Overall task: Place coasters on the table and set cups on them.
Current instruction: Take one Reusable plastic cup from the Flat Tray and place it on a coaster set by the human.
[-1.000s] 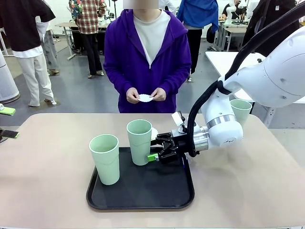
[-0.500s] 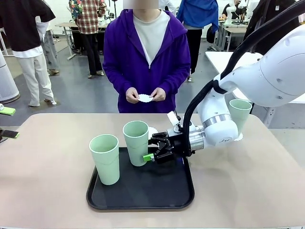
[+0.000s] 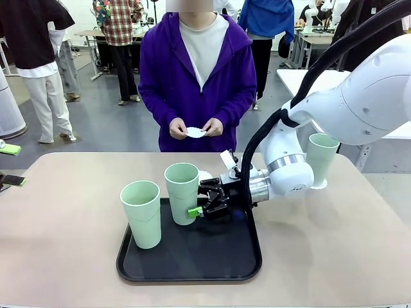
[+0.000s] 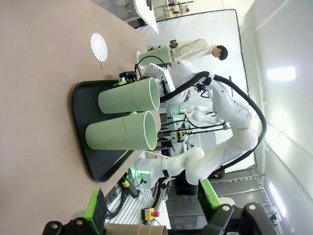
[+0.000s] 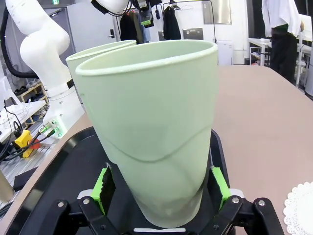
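Front view gives us the right gripper (image 3: 198, 208) low over the black tray (image 3: 192, 260), which lies at the middle of the table's (image 3: 64, 256) near edge. Its jaws stand wide apart, one green pad on each side of the lower part of the middle cup (image 3: 182, 191) by the tray's far edge. We cannot tell whether the pads touch it. The left cup (image 3: 140, 215) stands at the tray's left edge. The third cup (image 3: 324, 157) sits on a coaster (image 3: 319, 186) near the table's far right corner. A bare coaster (image 3: 205, 174) lies just beyond the tray's far edge. The person (image 3: 198, 77) at the far edge holds a small coaster (image 3: 196, 132). From the left wrist we see the left gripper (image 4: 150, 191) spread wide, holding nothing.
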`<state>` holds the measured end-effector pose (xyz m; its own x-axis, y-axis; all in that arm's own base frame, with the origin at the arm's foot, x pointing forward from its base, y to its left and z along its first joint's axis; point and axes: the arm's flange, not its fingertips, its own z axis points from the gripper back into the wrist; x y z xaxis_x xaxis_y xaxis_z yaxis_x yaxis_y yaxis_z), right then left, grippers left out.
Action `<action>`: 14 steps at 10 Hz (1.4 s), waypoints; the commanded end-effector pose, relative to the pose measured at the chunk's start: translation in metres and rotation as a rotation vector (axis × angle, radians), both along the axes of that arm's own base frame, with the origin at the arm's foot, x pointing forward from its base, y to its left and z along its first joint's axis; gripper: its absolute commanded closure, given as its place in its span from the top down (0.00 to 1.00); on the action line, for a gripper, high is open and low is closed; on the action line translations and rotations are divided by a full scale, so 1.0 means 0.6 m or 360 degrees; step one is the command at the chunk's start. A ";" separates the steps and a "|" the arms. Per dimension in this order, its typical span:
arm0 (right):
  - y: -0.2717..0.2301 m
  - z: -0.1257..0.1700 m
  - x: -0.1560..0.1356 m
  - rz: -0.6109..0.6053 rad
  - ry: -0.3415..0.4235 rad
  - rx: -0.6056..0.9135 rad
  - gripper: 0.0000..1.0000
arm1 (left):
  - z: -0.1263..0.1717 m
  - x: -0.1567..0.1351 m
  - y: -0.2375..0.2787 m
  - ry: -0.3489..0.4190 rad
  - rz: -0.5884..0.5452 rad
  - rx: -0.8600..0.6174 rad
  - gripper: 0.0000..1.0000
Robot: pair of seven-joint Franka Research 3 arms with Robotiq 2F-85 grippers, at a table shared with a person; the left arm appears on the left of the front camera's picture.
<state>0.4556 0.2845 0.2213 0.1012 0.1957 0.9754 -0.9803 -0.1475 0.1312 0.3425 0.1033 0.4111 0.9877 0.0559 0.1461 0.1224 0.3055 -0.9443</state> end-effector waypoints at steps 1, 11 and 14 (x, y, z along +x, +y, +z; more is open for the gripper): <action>0.012 -0.002 0.010 0.0033 -0.0007 0.0011 1.00 | 0.003 0.001 0.000 -0.0031 0.0003 -0.0027 1.00; 0.052 -0.014 0.014 0.0133 0.0043 0.0113 0.40 | 0.003 0.001 0.000 -0.0031 0.0003 -0.0027 1.00; 0.050 -0.006 0.008 0.0113 0.0007 0.0103 0.36 | 0.003 0.001 0.000 -0.0031 0.0003 -0.0027 1.00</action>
<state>0.4591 0.3139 0.2151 0.1089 0.1357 0.9848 -0.9665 -0.2172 0.1368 0.3425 0.1033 0.4111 0.9877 0.0559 0.1461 0.1224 0.3055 -0.9443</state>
